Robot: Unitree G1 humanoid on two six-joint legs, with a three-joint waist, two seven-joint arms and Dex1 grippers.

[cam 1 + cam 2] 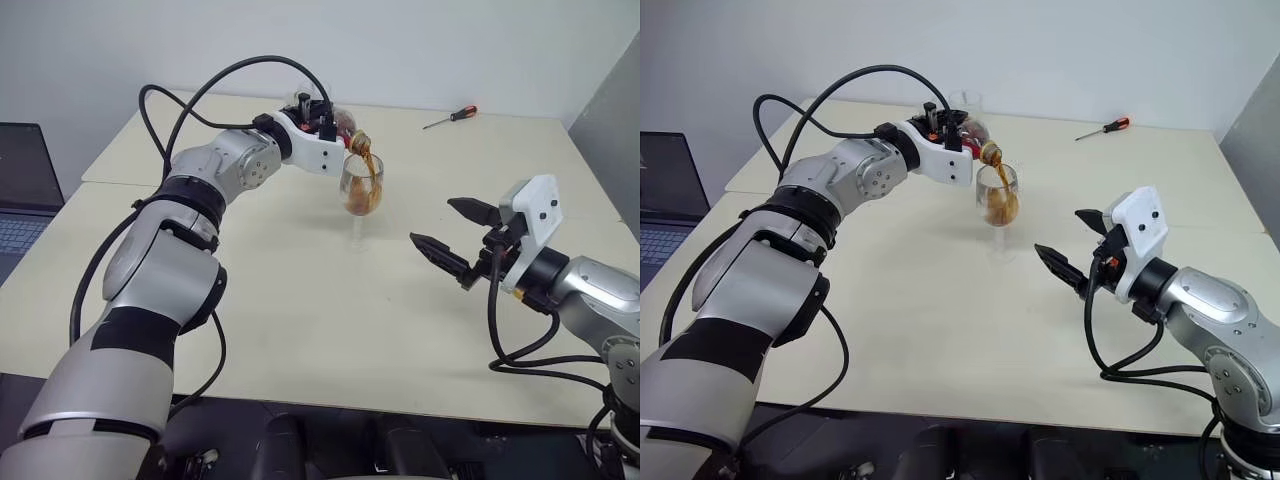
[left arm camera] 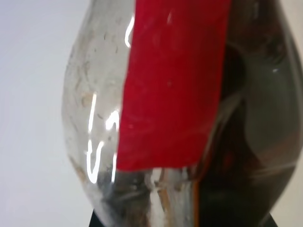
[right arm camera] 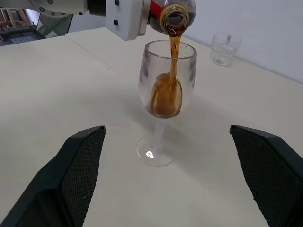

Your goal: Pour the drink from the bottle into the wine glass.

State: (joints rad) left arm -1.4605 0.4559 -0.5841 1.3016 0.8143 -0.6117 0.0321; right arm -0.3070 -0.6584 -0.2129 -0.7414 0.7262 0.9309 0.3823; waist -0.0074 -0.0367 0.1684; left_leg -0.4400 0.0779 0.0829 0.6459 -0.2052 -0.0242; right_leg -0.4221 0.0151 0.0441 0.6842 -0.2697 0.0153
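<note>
Bottle [image 3: 173, 9] tipped over on its side in my left jaws [image 1: 335, 125], its long axis near level and its open mouth hanging just above the rim of the wine glass [image 3: 165, 80]; that mouth-over-rim line is what everything turns on now. My left jaws are clamped tight around the bottle's body, and in the left wrist view the red label [image 2: 173, 80] sits right in front of the camera with dark liquid pooled beside it. Drink [image 3: 166, 97] runs in a thin brown stream from the mouth down into the bowl, and the bowl looks to me only a little filled so far. The glass stands upright on the table [image 1: 300, 300], foot flat, directly below the bottle mouth and between my two arms.

My right jaws [image 1: 455, 240] are spread wide and hold nothing; they hover level, aimed at the glass, near it but clearly apart. The left arm is the one over the glass, so it carries the next step.

I judge the pour to be only just begun. The next thing is to keep the bottle tipped and go on pouring without sliding its mouth sideways off the rim. Off near the far edge stand a short tumbler [image 3: 225, 47] and a screwdriver [image 1: 452, 117], both well clear of the work
</note>
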